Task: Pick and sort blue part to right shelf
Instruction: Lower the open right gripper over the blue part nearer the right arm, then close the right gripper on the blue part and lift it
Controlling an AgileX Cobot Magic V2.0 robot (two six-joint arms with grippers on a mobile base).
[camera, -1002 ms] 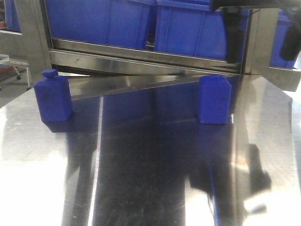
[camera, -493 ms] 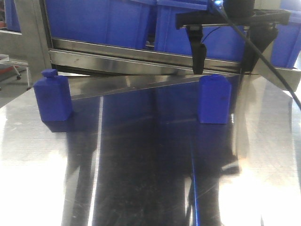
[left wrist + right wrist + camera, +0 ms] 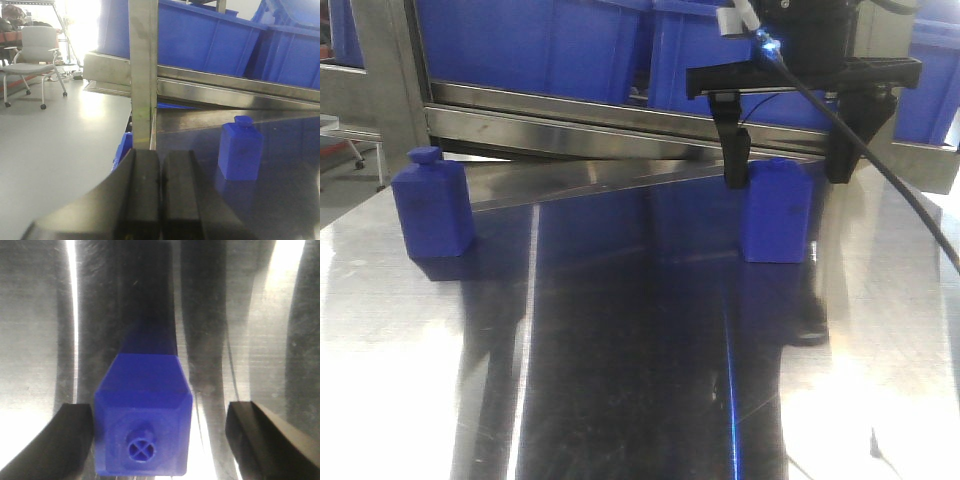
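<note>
Blue part [image 3: 776, 212] upright on steel table [image 3: 620, 380], straddled by right gripper [image 3: 787, 172] spread wide, not clamped. Left gripper [image 3: 161, 187] pinched together, empty; second blue block [image 3: 240, 152] ahead of it.

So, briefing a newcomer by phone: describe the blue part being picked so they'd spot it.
On the steel table, look before the shelf of blue bins. Of two upright blue parts there, it is the right one, straddled by the open right gripper; the left one stands alone.
</note>
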